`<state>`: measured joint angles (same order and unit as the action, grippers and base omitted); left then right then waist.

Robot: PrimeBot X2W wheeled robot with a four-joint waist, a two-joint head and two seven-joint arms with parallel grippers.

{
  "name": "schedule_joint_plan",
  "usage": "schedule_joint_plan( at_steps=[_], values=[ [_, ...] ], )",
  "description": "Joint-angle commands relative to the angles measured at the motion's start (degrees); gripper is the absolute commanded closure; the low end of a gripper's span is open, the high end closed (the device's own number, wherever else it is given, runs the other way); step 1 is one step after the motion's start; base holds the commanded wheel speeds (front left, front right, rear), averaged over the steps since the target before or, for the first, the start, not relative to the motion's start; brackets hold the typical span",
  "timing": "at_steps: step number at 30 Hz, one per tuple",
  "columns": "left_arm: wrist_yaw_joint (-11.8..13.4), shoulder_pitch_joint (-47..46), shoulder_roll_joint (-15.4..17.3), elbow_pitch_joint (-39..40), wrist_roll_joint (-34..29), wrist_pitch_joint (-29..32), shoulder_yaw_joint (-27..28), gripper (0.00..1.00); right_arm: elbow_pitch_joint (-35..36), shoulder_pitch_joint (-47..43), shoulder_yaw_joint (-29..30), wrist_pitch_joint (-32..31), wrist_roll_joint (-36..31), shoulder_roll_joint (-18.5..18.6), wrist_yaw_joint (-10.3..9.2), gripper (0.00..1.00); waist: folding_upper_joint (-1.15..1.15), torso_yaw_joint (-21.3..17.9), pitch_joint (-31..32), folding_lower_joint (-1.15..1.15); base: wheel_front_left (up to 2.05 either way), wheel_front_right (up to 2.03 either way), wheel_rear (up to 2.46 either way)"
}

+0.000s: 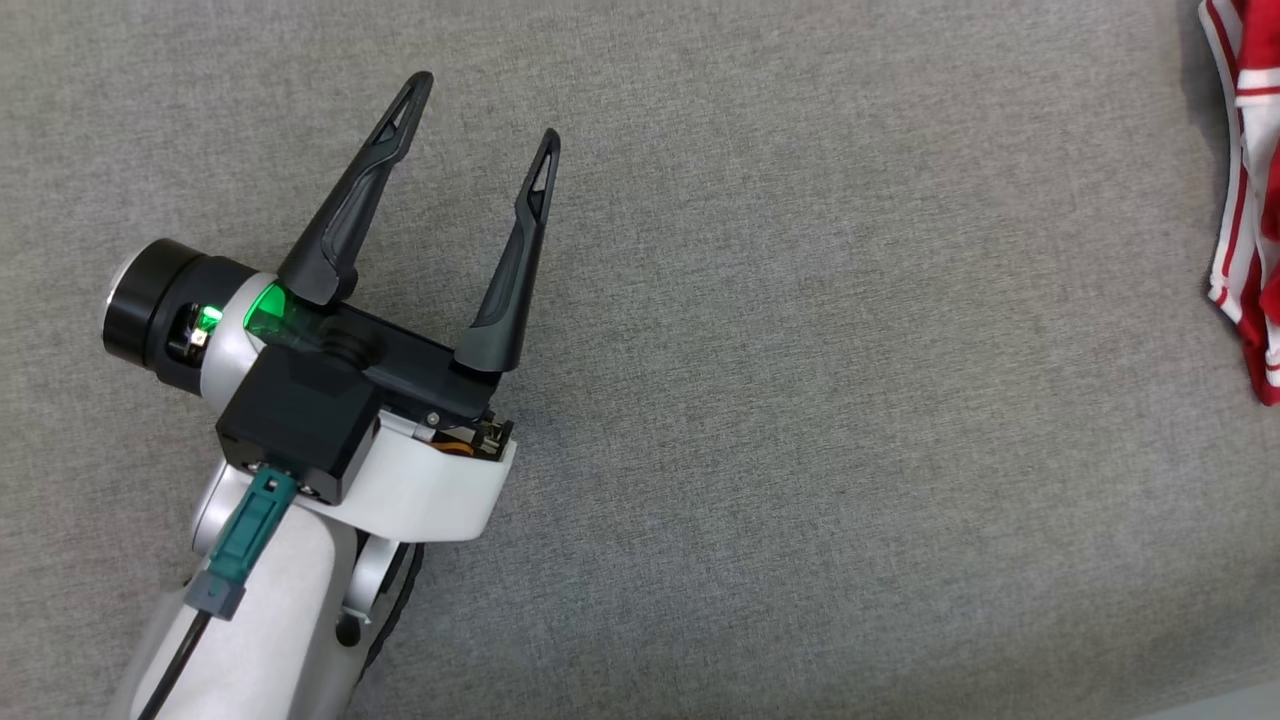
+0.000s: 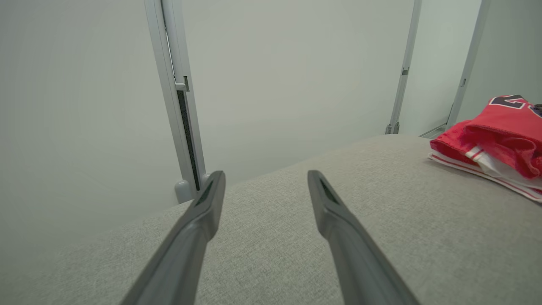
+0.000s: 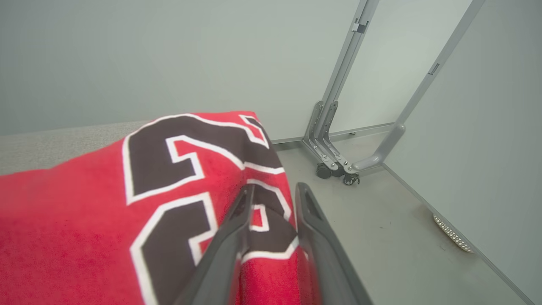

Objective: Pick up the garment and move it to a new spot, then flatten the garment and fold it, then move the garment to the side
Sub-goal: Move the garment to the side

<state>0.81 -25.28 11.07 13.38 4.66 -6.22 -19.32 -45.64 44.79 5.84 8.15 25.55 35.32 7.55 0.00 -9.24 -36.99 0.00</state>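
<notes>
Now our left gripper (image 1: 487, 108) hovers over the grey woven surface (image 1: 800, 400), fingers spread wide. The folded red jersey with white stripes and dark numerals (image 1: 1255, 300) lies at its right edge. Our right gripper (image 3: 275, 188) sits over it, fingers narrowly apart; whether it grips, we cannot tell.

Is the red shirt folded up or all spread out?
Folded. The left wrist view shows the red jersey lying in stacked layers with a rounded fold on the grey surface, not spread flat.

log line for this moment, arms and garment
garment: folded, robot's right | left gripper: open, empty | right gripper: at garment edge, grip unclear
</notes>
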Motion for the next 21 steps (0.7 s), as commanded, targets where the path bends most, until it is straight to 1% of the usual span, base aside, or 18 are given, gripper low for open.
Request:
schedule_joint_plan(
  at_steps=[1, 4, 7, 8, 10, 12, 16, 18, 21],
  values=[
    [-0.2, -1.2, 0.3, 0.1, -0.5, 0.0, 0.0, 0.0, -1.3, 1.3, 0.6, 1.5, -0.4, -0.1, -0.11, 0.0, 0.0, 0.2, -0.9, 0.0, 0.0, 0.0, 0.0],
    [-0.2, -1.5, 0.5, -0.2, -0.5, 0.1, -0.2, 0.0, -4.6, 2.4, 1.0, 4.0, -2.0, -1.6, -0.11, 0.0, 0.0, -0.4, -1.1, 0.0, 0.0, 0.0, 0.0],
    [-0.4, -1.2, 0.6, -0.9, 0.1, -0.1, -0.4, 0.0, -6.0, 2.1, 1.3, 5.8, -1.7, -3.9, -0.11, 0.0, 0.0, -1.3, 0.0, 0.0, 0.0, 0.0, 0.0],
    [-0.3, -0.6, 0.5, -1.7, 0.5, -0.2, -0.4, 0.0, -5.9, 0.7, 1.6, 6.5, -0.9, -5.9, -0.11, 0.0, 0.0, -1.9, 1.2, 0.0, 0.0, 0.0, 0.0],
    [-0.1, 0.4, 0.3, -2.7, 1.1, -0.3, -0.5, 0.0, -4.8, -1.2, 1.5, 6.9, -0.5, -7.5, -0.11, 0.0, 0.0, -2.4, 3.0, 0.0, 0.0, 0.0, 0.0],
    [0.2, 1.1, -0.1, -3.5, 1.9, -0.6, -0.4, 0.0, -2.0, -3.2, 1.3, 7.1, -0.5, -8.9, -0.11, 0.0, 0.0, -2.9, 4.7, 0.0, 0.0, 0.0, 0.0],
    [1.0, 3.2, -0.4, -5.2, 3.3, -1.5, 0.4, 0.0, 6.8, -10.0, 2.4, 7.0, -1.7, -12.5, -0.11, 0.0, 0.0, -3.3, 8.3, 0.0, 0.0, 0.0, 0.0],
    [1.4, 4.2, -1.0, -6.0, 4.0, -2.0, 0.5, 0.0, 12.1, -13.7, 3.2, 7.0, -2.4, -14.2, -0.11, 0.0, 0.0, -2.8, 10.1, 0.0, 0.0, 0.0, 0.0],
    [2.0, 5.8, -1.5, -7.2, 5.0, -2.6, 0.7, 0.0, 19.6, -19.6, 2.8, 7.0, -4.2, -17.4, -0.09, 0.0, 0.0, -1.7, 12.4, 0.0, 0.0, 0.0, 0.0]
  ],
)
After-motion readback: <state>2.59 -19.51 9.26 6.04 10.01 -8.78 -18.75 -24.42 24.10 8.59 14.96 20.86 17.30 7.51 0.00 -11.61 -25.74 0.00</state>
